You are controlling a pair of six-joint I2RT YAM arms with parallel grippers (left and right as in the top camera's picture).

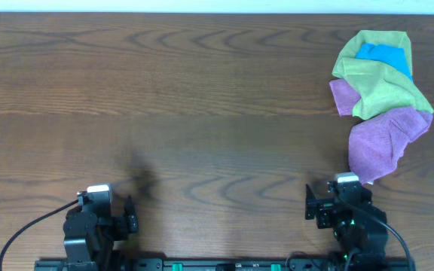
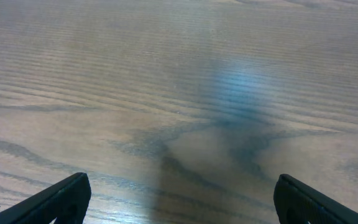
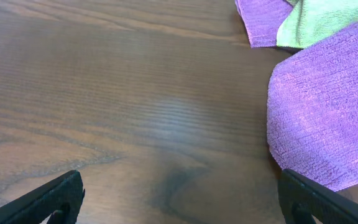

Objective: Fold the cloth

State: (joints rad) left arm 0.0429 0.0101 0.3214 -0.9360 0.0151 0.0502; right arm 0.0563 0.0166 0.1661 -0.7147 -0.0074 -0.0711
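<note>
A crumpled heap of cloths lies at the table's far right: a purple cloth (image 1: pixel 383 139) in front, a green cloth (image 1: pixel 379 86) on top of it, and a blue cloth (image 1: pixel 386 54) at the back. The purple cloth (image 3: pixel 325 118) and a strip of the green cloth (image 3: pixel 319 18) also show at the right of the right wrist view. My right gripper (image 3: pixel 179 199) is open and empty, just in front of the purple cloth's near edge. My left gripper (image 2: pixel 179 199) is open and empty over bare wood at the front left, far from the cloths.
The brown wooden table (image 1: pixel 187 98) fills the view. Both arm bases sit at the front edge, the left arm (image 1: pixel 93 226) and the right arm (image 1: pixel 349 218). A black rail runs along the front edge between them.
</note>
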